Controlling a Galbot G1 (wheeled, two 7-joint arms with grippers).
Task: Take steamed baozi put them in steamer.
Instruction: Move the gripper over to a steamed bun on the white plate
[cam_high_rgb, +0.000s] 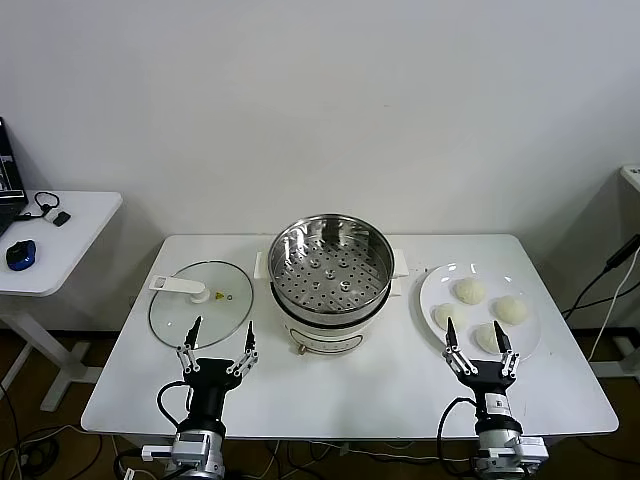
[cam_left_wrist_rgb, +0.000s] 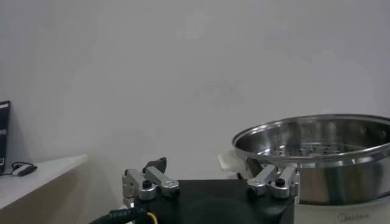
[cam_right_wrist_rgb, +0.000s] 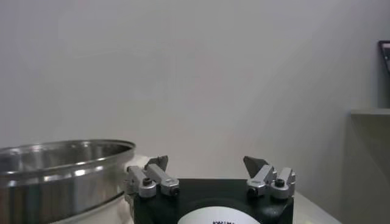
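Note:
The steamer (cam_high_rgb: 331, 275) stands mid-table, a shiny steel pot with a bare perforated tray inside; its rim also shows in the left wrist view (cam_left_wrist_rgb: 317, 152) and the right wrist view (cam_right_wrist_rgb: 61, 164). Several cream-white baozi (cam_high_rgb: 469, 291) lie on a white plate (cam_high_rgb: 432, 290) to its right. My right gripper (cam_high_rgb: 475, 328) (cam_right_wrist_rgb: 207, 163) points forward at the plate's near edge, open and holding nothing, its fingers (cam_high_rgb: 499, 335) partly covering the nearest bun (cam_high_rgb: 488, 340). My left gripper (cam_high_rgb: 222, 328) (cam_left_wrist_rgb: 210, 167) is parked open near the table's front left.
A flat glass lid (cam_high_rgb: 200, 300) with a white handle lies left of the steamer, just behind the left gripper. The white table (cam_high_rgb: 350, 390) has bare surface along its front. A side desk (cam_high_rgb: 60, 250) with a blue mouse stands far left.

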